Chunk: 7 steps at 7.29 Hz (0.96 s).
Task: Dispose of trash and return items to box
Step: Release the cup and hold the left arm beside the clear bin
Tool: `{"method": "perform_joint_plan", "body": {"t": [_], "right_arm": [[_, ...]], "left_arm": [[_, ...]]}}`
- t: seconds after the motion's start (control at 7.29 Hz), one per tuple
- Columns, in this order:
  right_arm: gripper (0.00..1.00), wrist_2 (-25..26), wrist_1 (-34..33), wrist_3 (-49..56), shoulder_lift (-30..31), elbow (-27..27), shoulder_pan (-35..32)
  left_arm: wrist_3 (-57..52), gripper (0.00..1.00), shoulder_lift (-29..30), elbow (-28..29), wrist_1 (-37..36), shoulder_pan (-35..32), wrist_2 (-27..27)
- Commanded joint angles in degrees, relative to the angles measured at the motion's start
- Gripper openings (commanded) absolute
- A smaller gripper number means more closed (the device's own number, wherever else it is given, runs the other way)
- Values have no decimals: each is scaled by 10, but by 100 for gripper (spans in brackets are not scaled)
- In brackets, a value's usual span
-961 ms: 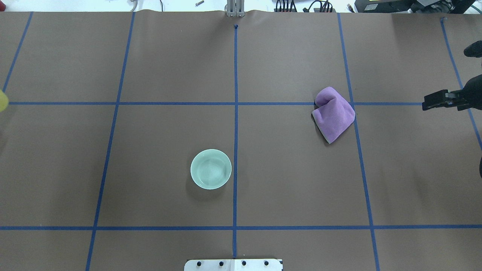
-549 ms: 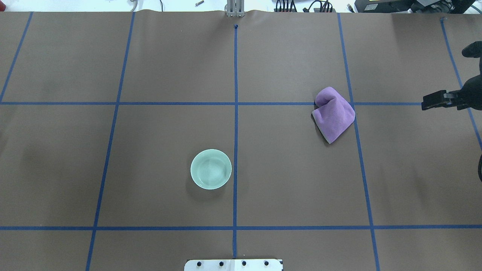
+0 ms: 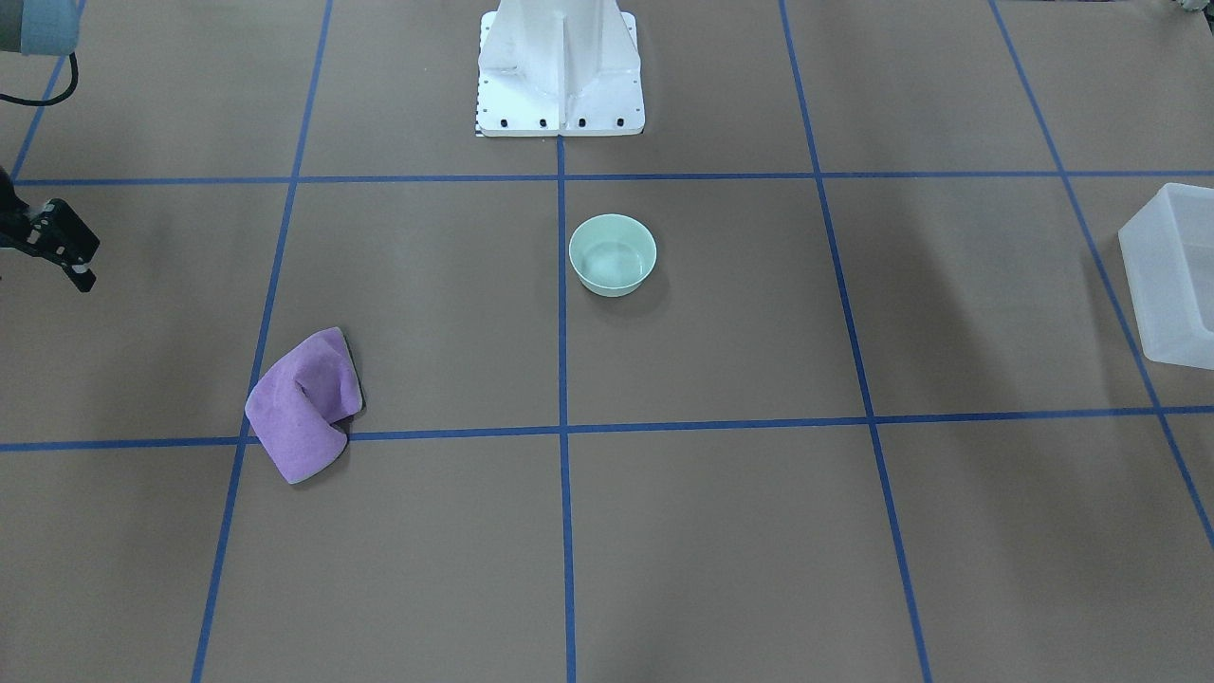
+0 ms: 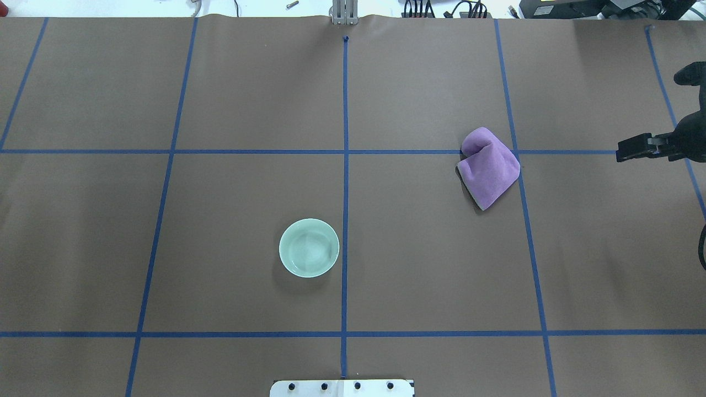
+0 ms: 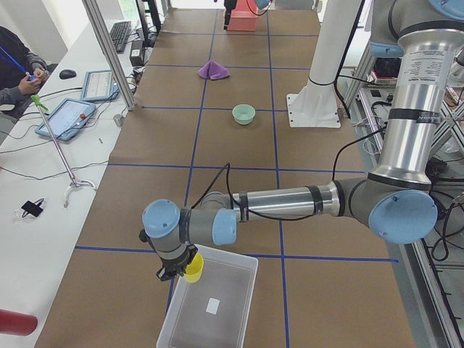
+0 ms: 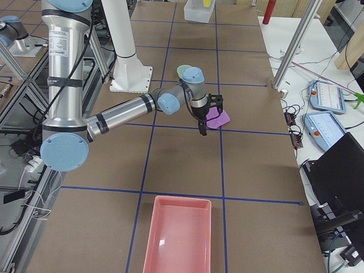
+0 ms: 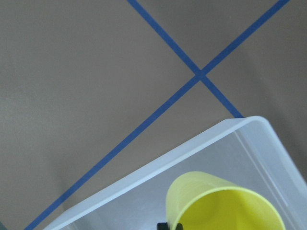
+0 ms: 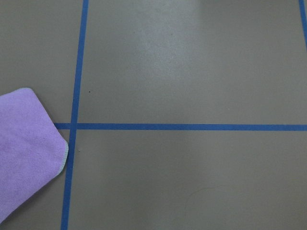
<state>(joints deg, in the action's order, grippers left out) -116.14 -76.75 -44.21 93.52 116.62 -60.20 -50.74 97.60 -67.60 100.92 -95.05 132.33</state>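
The mint-green bowl [image 4: 309, 247] stands upright and empty near the table's middle; it also shows in the front view [image 3: 612, 254]. The frosted box [image 5: 217, 252] sits at the table's left end, its wall showing in the front view [image 3: 1171, 275]. My left gripper [image 5: 174, 272] is shut on a yellow cup [image 5: 193, 270] and holds it over the box's near corner; the left wrist view shows the cup [image 7: 220, 206] above the box rim [image 7: 192, 148]. My right gripper [image 4: 622, 154] is open and empty, hovering to the right of a crumpled purple cloth [image 4: 489, 165].
A pink tray [image 6: 179, 233] lies at the table's right end. The white robot base [image 3: 560, 66] stands at the table's robot-side edge. Blue tape lines grid the brown table. A white slip lies in the box [image 5: 212, 305].
The yellow cup at the overhead view's left edge has moved out of that view. My right gripper has stayed where it was. Bowl and cloth have not moved.
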Motion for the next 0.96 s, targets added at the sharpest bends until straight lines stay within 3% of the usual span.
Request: {"method": "perform_joint_plan", "body": {"t": [0.0,0.27,0.55,0.69,0.82], "right_arm": [[100,1,21,0,0,-3,4],[100,1,21,0,0,-3,9],[100,6,21,1,0,-3,10],[100,7,21,0,0,-3,12],[100,7,21,0,0,-3,12]], "left_arm": [[-71,0,2,86,37,-31,8],[-87,0,5,142,80,-35,8],[-86,0,46,220,120,-35,7],[-86,18,55,231,124,-35,7],[-86,65,56,232,126,-35,6]]}}
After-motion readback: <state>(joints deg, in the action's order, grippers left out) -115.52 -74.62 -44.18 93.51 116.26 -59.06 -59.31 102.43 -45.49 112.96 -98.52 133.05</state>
